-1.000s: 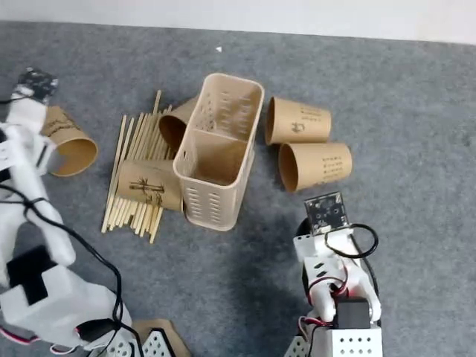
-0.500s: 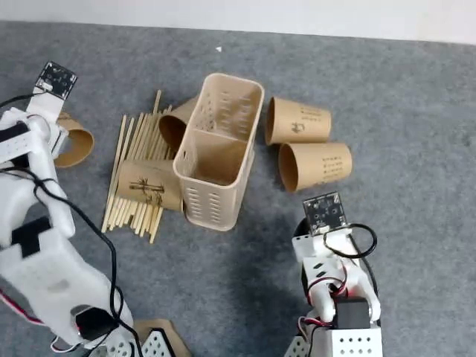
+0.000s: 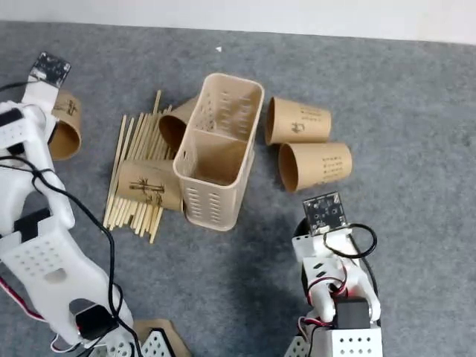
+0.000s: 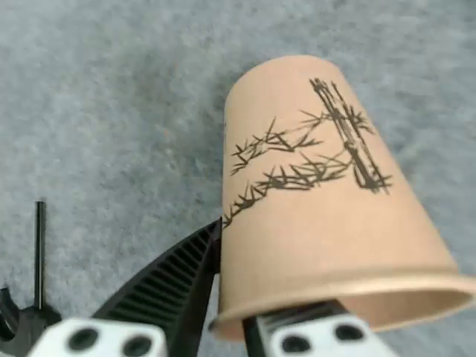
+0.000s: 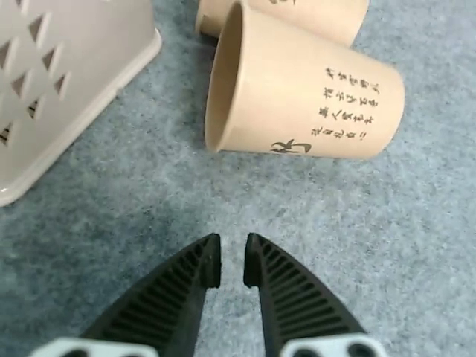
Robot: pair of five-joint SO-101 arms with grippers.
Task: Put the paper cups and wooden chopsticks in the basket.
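Note:
My left gripper (image 4: 233,277) is shut on the rim of a paper cup (image 4: 320,201) with a bamboo print, held above the grey carpet. From above, that cup (image 3: 64,126) hangs at the far left, well left of the beige basket (image 3: 195,201). Wooden chopsticks (image 3: 132,160) lie in a pile left of the basket, with a cup (image 3: 149,186) lying on them and another cup (image 3: 172,123) against the basket's left side. Two more cups (image 3: 299,121) (image 3: 316,165) lie on their sides right of the basket. My right gripper (image 5: 231,262) is slightly open and empty, just short of the nearer cup (image 5: 301,93).
The basket has two compartments, and a corner of its wall (image 5: 67,89) is in the right wrist view. The right arm's base (image 3: 342,327) stands at the near edge. Bare carpet (image 3: 416,134) stretches to the right and in front of the basket.
The left arm has moved the held cup a little at the far left, and the cup has turned. The right arm has kept still.

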